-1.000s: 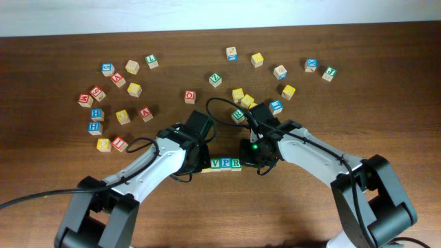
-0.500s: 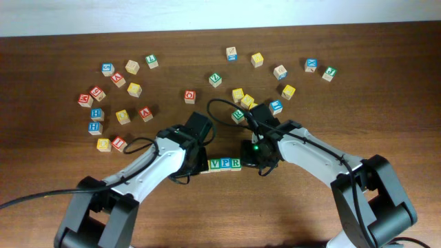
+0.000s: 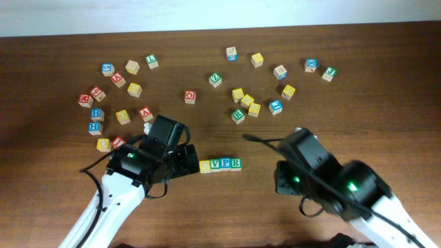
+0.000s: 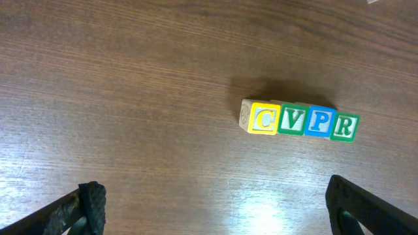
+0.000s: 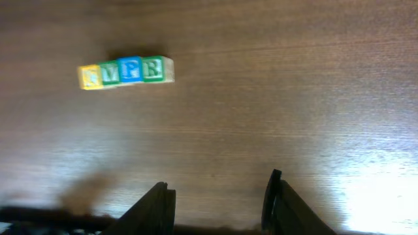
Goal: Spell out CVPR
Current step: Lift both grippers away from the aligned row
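Overhead: on the brown wooden surface (image 3: 386, 83), four cubes sit in one straight row, side against side, in the near middle. From left to right they are the yellow C cube (image 3: 204, 166), the green V cube (image 3: 216, 164), the blue P cube (image 3: 226, 164) and the green R cube (image 3: 236, 163), so the row reads CVPR. The left fingers (image 3: 185, 160) are just left of the C end; from above I cannot tell how wide they stand. The right fingers (image 3: 282, 182) are right of the R end and a little nearer. They are apart from the row and too blurred to judge. Loose letter cubes (image 3: 134, 89) are scattered across the far half of the surface.

Left wrist: the row lies right of centre, with the yellow C cube (image 4: 264, 119) at its left end and the green R cube (image 4: 344, 126) at its right. The left fingers (image 4: 88, 205) show at the two near corners, spread wide, with only bare wood between them and nothing held.

Right wrist: the row sits far left and slightly blurred. The green R cube (image 5: 153, 67) is the one closest to the centre. The right fingers (image 5: 160, 209) stand at the near edge, a modest gap between them. They grip nothing and are well apart from the cubes.
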Robot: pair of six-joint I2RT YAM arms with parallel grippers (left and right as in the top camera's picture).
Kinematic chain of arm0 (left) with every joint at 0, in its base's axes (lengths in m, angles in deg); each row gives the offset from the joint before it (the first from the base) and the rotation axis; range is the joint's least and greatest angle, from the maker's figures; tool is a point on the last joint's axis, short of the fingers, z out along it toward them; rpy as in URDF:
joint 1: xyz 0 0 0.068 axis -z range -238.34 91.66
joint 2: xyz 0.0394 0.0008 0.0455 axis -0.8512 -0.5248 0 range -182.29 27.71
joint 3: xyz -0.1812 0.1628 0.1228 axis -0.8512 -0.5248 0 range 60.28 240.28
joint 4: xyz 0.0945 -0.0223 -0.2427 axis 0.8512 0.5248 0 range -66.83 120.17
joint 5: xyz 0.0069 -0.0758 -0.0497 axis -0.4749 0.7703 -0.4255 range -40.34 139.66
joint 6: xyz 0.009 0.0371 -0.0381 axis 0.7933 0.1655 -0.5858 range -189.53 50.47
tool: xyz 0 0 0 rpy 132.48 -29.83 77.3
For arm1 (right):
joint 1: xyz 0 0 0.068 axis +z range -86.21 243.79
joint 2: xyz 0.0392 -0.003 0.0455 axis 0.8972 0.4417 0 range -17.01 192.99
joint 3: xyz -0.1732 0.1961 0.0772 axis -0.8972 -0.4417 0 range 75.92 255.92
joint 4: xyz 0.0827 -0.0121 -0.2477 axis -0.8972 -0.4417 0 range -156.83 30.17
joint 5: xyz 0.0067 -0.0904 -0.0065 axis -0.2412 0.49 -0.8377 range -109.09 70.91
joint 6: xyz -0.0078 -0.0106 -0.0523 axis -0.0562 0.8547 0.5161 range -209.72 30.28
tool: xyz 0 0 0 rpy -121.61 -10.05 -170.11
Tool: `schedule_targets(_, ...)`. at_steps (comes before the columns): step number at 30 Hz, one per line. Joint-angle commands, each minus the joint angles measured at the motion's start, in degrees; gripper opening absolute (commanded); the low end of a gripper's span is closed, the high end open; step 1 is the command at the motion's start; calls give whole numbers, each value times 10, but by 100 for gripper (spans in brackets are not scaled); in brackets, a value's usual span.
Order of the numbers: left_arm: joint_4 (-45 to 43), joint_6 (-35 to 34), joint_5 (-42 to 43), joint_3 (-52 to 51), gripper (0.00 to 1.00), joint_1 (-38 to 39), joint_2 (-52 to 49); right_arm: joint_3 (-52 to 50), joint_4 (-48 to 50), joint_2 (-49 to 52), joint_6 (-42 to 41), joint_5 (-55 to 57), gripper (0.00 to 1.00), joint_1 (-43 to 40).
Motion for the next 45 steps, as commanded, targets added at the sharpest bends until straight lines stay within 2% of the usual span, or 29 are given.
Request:
schedule_targets(1, -1, 3, -6, 7, 99, -2, 5, -33, -7, -75, -100, 89, 88, 107)
schedule_targets(2, 0, 3, -6, 7, 99, -2, 5, -40, -7, -87, -108, 99, 98, 130)
schedule_targets(5, 0, 3, -6, 7, 99, -2, 5, -41, -7, -92, -108, 93, 98, 162)
schedule_targets(18, 0, 3, -6, 7, 99, -2, 5, -41, -10, -10, -101, 120, 98, 141)
schedule_targets(19, 0, 3, -6, 7, 99, -2, 5, -41, 2, -17, -87, 118, 98, 127)
schedule_targets(21, 0, 3, -6, 7, 99, -2, 5, -47, 51, -34, 31, 63, 98, 73)
schedule_targets(22, 0, 3, -6, 7, 99, -2, 5, -59, 76, -49, 86, 29, 98, 34)
schedule_targets(27, 0, 3, -6, 7, 99, -2, 5, -163, 198, -157, 231, -76, 98, -122)
schedule_targets(31, 0, 3, -6, 7, 99, -2, 5, -253, 260, -307, 261, -111, 98, -240)
schedule_targets(33, 0, 3, -6, 7, 99, -2, 5, -286, 281, -372, 316, -134, 98, -282)
schedule_targets(38, 0, 3, -6, 7, 99, -2, 5, -326, 295, -459, 345, -138, 98, -349)
schedule_targets(45, 0, 3, -6, 7, 99, -2, 5, -410, 327, -567, 362, -138, 98, -353)
